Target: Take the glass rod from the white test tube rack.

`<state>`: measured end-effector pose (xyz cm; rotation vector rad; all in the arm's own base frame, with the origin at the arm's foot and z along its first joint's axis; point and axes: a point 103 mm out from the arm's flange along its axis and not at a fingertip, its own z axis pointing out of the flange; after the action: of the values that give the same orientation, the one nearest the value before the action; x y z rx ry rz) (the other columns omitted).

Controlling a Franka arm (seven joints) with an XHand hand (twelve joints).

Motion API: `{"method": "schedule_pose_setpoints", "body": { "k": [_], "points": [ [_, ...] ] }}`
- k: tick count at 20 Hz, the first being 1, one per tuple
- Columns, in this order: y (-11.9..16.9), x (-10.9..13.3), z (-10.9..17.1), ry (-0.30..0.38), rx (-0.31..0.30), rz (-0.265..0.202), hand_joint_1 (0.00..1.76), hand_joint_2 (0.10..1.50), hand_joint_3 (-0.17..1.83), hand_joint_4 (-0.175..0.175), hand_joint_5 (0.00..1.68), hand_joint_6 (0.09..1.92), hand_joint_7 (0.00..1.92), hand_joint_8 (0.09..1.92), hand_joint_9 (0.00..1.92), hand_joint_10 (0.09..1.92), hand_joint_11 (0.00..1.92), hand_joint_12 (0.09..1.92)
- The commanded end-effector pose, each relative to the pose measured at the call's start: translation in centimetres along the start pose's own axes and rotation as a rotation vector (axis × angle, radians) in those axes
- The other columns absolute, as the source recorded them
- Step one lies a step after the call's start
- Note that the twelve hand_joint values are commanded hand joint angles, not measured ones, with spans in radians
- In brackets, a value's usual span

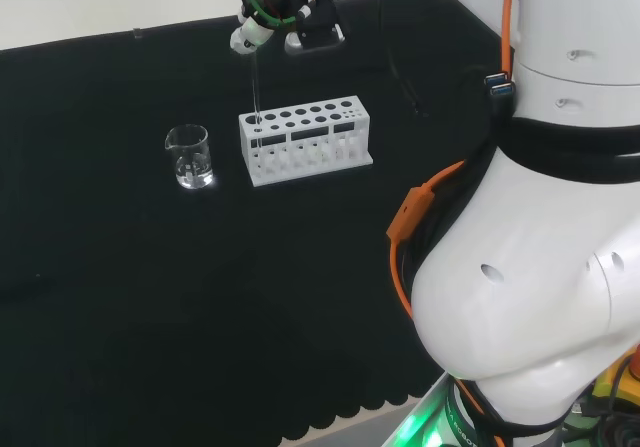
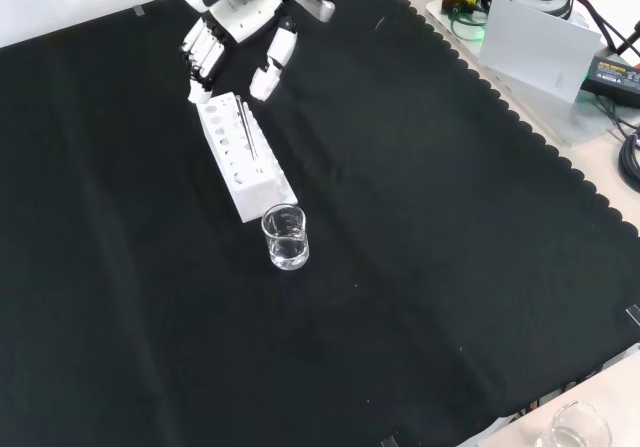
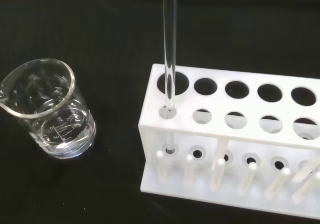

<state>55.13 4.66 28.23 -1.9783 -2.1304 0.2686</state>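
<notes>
Closest to my wrist camera, the glass rod (image 3: 169, 48) stands upright in the end hole of the white test tube rack (image 3: 235, 134), directly below the hand (image 1: 262, 19). From the head view I see its top reaching the curled fingertips (image 1: 248, 37), which are still spread around it. Just beyond the rack's rod end sits a small glass beaker (image 3: 47, 111), apart from the hand.

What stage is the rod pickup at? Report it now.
Done: the robot hand is above the end of the white test tube rack nearest the beaker, at the top of the glass rod. In hand: the grasp, not clearly closed. Left: lifting; the rod's lower end sits in a corner hole.
</notes>
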Motion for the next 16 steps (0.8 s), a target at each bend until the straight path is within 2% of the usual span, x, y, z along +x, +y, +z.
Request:
{"method": "schedule_pose_setpoints", "body": {
  "k": [1, 8, 12, 14, 16],
  "points": [
    [0.77, -0.48, 0.87, -0.002, 0.011, 0.002, 0.62, 1.17, -0.17, -0.116, 0.45, 0.10, 0.38, 0.76, 0.41, 0.73, 0.25, 1.38],
    [0.88, -1.19, 1.52, -0.006, 0.038, 0.009, 0.62, 1.18, -0.17, -0.116, 0.47, 0.12, 0.41, 0.76, 0.43, 0.73, 0.25, 1.38],
    [0.95, -1.36, 1.66, -0.005, 0.046, 0.007, 0.62, 1.18, -0.17, -0.118, 0.47, 0.15, 0.46, 0.75, 0.53, 0.70, 0.28, 1.37],
    [1.02, -1.28, 1.62, -0.007, 0.039, 0.005, 0.62, 1.18, -0.17, -0.119, 0.48, 0.19, 0.48, 0.74, 0.59, 0.67, 0.29, 1.36],
    [1.09, -1.20, 1.51, -0.006, 0.034, 0.003, 0.63, 1.19, -0.17, -0.117, 0.46, 0.30, 0.52, 0.73, 0.63, 0.64, 0.31, 1.36]
  ]
}}
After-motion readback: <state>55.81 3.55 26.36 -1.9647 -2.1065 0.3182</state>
